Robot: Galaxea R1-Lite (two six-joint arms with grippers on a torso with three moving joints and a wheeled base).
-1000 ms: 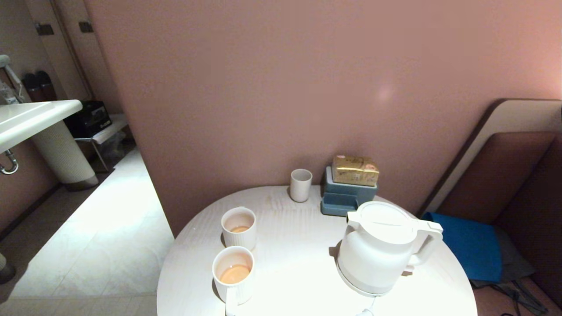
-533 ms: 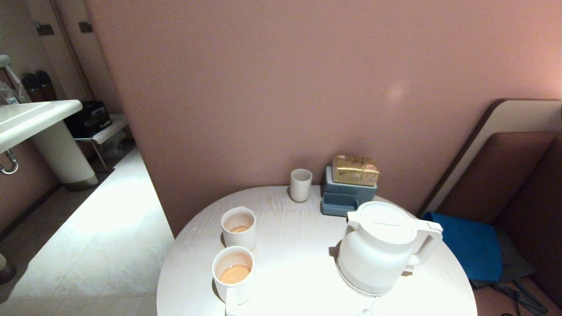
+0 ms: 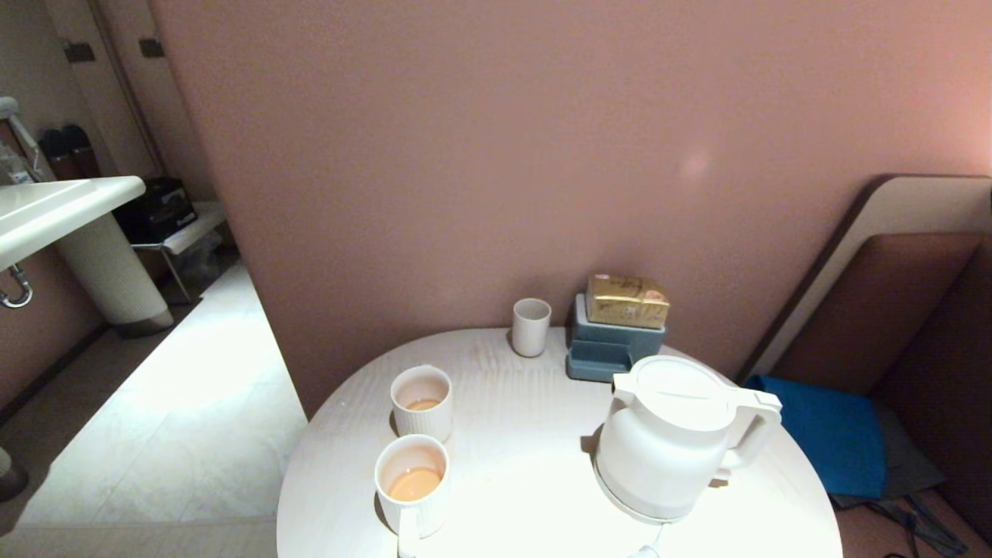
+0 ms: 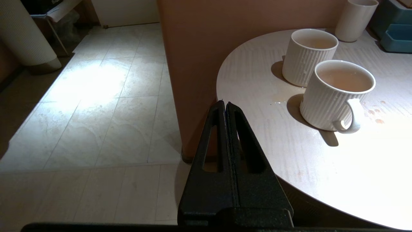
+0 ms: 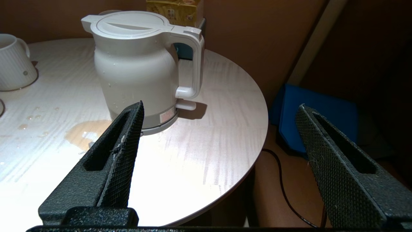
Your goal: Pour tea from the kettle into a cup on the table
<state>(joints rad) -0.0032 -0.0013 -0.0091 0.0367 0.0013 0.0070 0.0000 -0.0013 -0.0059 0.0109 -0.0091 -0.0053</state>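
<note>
Kettle: you have one white kettle [image 3: 665, 438], upright on its disc base on the right part of the table [image 3: 527, 496], lid on, spout facing the cups, handle facing the bench side.
Cups: you count three. Two ribbed white cups stand together near the table's left edge; one smaller plain cup [image 3: 531, 326] stands at the back by the wall.
Near cup [image 3: 411, 480]: handled, holds pale orange-brown tea [image 3: 415, 483], about half full.
Far ribbed cup [image 3: 422, 402]: just behind the near one, with a shallow layer of the same liquid.
Spill: you see one brownish puddle [image 5: 84, 135] on the tabletop touching the kettle's base, plus scattered droplets near the handled cup.
Other items: one blue-grey holder [image 3: 610, 344] at the back beside the plain cup, with one gold packet [image 3: 627, 299] on top.
Left gripper [image 4: 225, 104]: fingers pressed together, holding nothing, off the table's left edge above the floor.
Right gripper [image 5: 219, 112]: jaws spread wide, empty, off the table's near right edge, well apart from the kettle.
Surface: round, pale wood grain, brightly lit at the near side.
Room: pinkish wall behind the table; tiled floor [image 3: 186, 418] and one white basin [image 3: 54, 205] at left; padded bench with a blue cushion [image 3: 833, 434] at right.
</note>
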